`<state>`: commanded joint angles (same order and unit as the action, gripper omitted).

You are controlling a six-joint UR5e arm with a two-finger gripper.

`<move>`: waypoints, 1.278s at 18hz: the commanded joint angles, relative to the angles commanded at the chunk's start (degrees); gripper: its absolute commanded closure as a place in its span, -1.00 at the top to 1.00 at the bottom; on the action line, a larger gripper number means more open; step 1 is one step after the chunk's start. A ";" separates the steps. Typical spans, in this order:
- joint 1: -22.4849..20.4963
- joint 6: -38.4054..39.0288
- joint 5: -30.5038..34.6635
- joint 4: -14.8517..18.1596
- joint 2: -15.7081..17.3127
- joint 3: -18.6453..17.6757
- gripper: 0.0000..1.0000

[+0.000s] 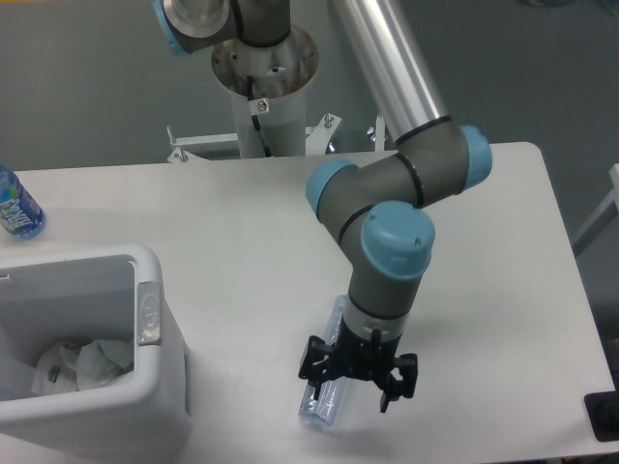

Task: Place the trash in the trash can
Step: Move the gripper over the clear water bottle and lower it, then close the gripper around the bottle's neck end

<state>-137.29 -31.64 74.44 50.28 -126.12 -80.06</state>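
A white table (242, 222) with rounded corners is shown against a grey floor, with the arm's round base (263, 58) mounted behind its far edge. The arm (387, 242), grey with pale blue joint caps, is bent down over the front part of the table. Its gripper (356, 379) is held well above the tabletop, partly over a clear plastic bottle (325, 394) that is laid on its side. The bottle is set at a slight diagonal, with its near end toward the front edge of the table and its far end hidden under the wrist. The fingers (314, 365) are seen spread apart, the left one over the bottle and the right one off to its right, clear of the plastic; whether the left one touches it cannot be told from this view. The bottle's label is hidden by the gripper.

At the front left corner a large white bin (145, 387) with a thick rounded rim is placed, well apart from the bottle. A grey oval latch (147, 311) is fitted to the side that faces the arm. Crumpled white paper (82, 362) is visible at the bottom of the bin. At the far left edge of the table a water bottle with a blue label (14, 205) is partly cut off by the frame. A dark object (604, 418) is partly seen at the lower right border, on the table's right edge.
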 joint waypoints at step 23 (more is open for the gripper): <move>3.08 -0.27 7.65 -1.06 -5.10 -1.59 1.00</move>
<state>-134.21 -31.91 82.09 49.22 -131.22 -81.65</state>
